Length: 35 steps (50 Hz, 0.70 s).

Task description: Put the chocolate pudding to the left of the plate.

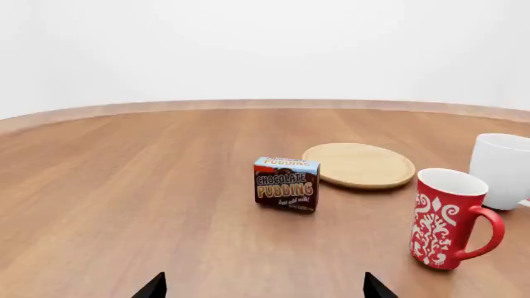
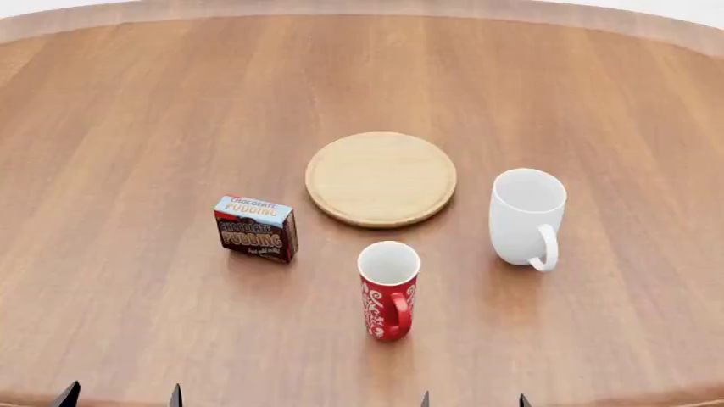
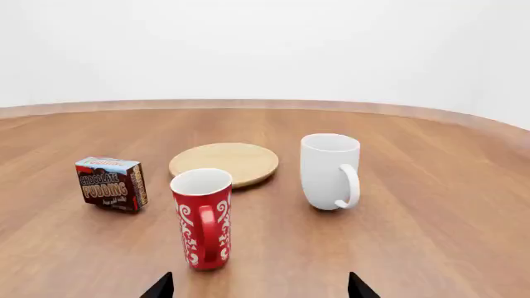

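The chocolate pudding (image 2: 257, 227) is a small dark-brown carton with a light-blue top, standing upright on the wooden table, left of and slightly nearer than the plate (image 2: 381, 178). The plate is a pale round wooden disc lying flat. The same carton (image 1: 287, 183) and plate (image 1: 359, 164) appear ahead in the left wrist view, and the carton (image 3: 112, 184) and plate (image 3: 223, 163) in the right wrist view. My left gripper (image 2: 120, 397) and right gripper (image 2: 473, 400) sit at the table's near edge, both open and empty, far from the carton. Only their fingertips show.
A red patterned mug (image 2: 388, 289) stands in front of the plate, handle toward me. A white mug (image 2: 526, 217) stands right of the plate. The round table's far edge (image 2: 362, 7) curves along the back.
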{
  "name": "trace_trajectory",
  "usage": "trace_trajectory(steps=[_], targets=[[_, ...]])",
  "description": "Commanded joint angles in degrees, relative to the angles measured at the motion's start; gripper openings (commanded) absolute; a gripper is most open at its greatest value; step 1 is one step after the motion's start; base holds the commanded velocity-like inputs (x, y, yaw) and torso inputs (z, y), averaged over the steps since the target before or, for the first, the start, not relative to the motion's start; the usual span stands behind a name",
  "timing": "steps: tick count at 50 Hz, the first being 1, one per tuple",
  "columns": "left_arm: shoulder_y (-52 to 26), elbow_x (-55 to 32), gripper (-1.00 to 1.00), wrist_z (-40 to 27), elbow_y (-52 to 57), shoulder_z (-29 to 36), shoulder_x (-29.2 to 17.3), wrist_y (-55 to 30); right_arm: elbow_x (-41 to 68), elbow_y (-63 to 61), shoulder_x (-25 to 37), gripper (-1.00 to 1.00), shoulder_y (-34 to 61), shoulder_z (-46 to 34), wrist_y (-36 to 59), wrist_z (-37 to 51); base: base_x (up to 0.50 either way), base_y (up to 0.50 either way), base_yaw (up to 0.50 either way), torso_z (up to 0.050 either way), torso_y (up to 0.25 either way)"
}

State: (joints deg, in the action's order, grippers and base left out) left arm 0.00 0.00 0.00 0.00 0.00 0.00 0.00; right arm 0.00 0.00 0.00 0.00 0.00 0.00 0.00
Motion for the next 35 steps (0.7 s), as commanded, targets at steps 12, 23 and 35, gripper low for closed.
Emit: trace_trajectory(steps=[12, 23, 35], targets=[[0.5, -1.5, 1.0, -3.4, 0.2, 4.2, -3.0, 1.3, 1.2, 0.3, 2.3, 1.0, -0.3, -4.7, -0.4, 3.1, 0.0, 0.0, 0.0, 0.0, 0.0], [0.7, -2.5, 1.0, -4.4, 0.5, 5.5, -3.9, 1.2, 2.3, -0.5, 3.5, 1.0, -0.7, -6.4, 0.0, 4.1, 0.0, 0.09, 0.0, 0.0, 0.0], [0.4, -2.8, 1.0, -5.6, -0.2, 6.7, -4.7, 2.0, 3.7, -0.9, 4.5, 1.0, -0.7, -7.6, -0.1, 4.6, 0.0, 0.44, 0.0, 0.0, 0.0]])
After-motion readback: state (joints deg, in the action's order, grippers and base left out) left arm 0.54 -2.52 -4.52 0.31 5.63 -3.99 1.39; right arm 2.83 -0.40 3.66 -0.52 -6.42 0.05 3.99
